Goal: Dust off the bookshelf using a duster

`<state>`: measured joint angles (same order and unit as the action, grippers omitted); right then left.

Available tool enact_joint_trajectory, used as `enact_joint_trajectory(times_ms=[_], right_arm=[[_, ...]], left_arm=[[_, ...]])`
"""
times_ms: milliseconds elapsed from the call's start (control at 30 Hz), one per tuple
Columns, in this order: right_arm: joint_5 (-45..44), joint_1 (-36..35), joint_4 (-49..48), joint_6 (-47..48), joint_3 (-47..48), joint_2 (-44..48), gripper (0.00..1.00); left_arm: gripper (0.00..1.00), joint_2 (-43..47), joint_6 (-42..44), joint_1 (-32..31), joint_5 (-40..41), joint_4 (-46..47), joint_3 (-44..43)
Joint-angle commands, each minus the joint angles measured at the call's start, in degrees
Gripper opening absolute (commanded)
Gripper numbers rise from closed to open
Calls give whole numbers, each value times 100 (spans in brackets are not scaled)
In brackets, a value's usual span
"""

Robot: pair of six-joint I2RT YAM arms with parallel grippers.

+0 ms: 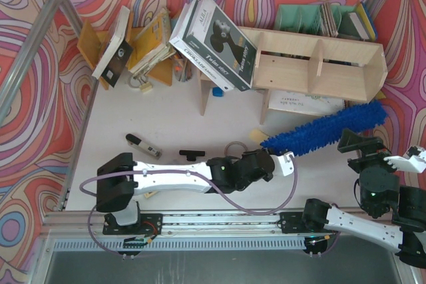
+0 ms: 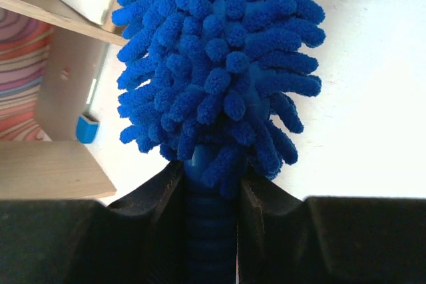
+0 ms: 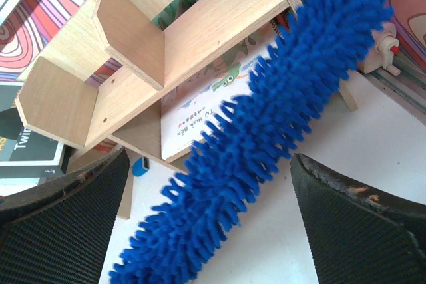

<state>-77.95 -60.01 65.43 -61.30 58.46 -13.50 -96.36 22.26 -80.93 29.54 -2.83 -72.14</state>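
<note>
Left gripper: jaws clamped tight on the duster at its handle. Fluffy head runs slantwise over the white worktop, its tip just in front of the bookshelf, right end. Right gripper: jaws wide apart, holding nothing, near the duster tip.

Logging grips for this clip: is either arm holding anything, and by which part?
The left gripper clamps the duster by its handle, right below the fluffy head. The right gripper is open, empty.

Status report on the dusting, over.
Left gripper shut on duster handle. Right gripper open, empty. Duster tip near bookshelf, contact unclear. Nothing between them.
</note>
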Motion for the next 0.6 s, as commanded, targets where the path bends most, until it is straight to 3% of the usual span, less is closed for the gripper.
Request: enact_joint_trajectory(times_ms=[0, 300, 567], right_arm=[[-137, -46, -30, 27, -36, 66, 94], [-122, -62, -31, 22, -34, 76, 94], [-132, -83, -37, 28, -42, 105, 94]], left_arm=[[0, -339, -520, 37, -114, 265, 116], [0, -963, -646, -145, 94, -122, 23], [0, -415, -560, -302, 420, -155, 118]])
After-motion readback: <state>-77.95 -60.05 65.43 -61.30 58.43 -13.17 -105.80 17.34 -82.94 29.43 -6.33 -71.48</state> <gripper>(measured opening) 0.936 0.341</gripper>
